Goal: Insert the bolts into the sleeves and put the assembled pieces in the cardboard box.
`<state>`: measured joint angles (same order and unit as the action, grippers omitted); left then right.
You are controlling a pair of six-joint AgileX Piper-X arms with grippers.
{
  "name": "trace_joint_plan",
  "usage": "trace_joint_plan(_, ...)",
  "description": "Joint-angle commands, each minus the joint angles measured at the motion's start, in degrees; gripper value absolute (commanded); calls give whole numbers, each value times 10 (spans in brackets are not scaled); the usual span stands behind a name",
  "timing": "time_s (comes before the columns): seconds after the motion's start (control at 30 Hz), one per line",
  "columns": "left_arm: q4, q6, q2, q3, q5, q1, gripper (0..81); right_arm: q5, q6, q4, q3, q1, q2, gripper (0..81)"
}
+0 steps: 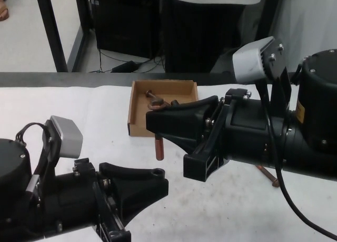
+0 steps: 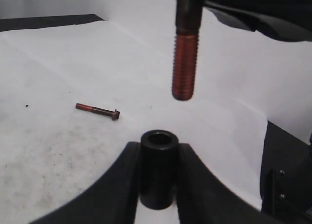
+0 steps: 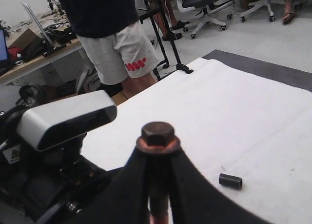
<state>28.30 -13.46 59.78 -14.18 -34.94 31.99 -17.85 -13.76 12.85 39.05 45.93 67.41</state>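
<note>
The left gripper (image 1: pixel 158 178) holds a short black cylindrical metal sleeve (image 2: pixel 158 168) upright near the front edge of the white-covered bench (image 1: pixel 79 110), its jaws pinching the sleeve's sides and the bore facing up. Directly above, the right gripper (image 3: pixel 157 158) grips a copper-coloured threaded steel bolt (image 2: pixel 185 63) just below its hexagonal flanged head, jaws pressed against the shank. The bolt hangs vertically, threaded end down, its tip apart from the sleeve's mouth and roughly in line with it.

Toward the bench's back edge sits a shallow brown cardboard box (image 1: pixel 138 129), open at the top, with copper-coloured bolt pieces (image 1: pixel 155 102) lying inside near its rear wall; whether they carry sleeves cannot be told. A second copper-coloured bolt (image 2: pixel 97 111) lies on its side on the white surface, toward the right edge and partly under the right arm in the high view. A second black sleeve (image 3: pixel 230 180) also rests on its side on the surface, well apart from both grippers.
</note>
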Motion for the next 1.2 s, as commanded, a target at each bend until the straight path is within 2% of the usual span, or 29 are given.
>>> trace_joint_plan(0.0,16,-7,0,-2,-13,2,8,-5,-2,1,1,-3,-8,3)
trace_joint_plan(0.8,72,-7,0,-2,2,2,8,-31,-17,-6,1,-1,-8,3)
trace_joint_plan(1.17,91,-7,0,-2,-16,2,8,-31,-17,-41,1,-1,-8,3)
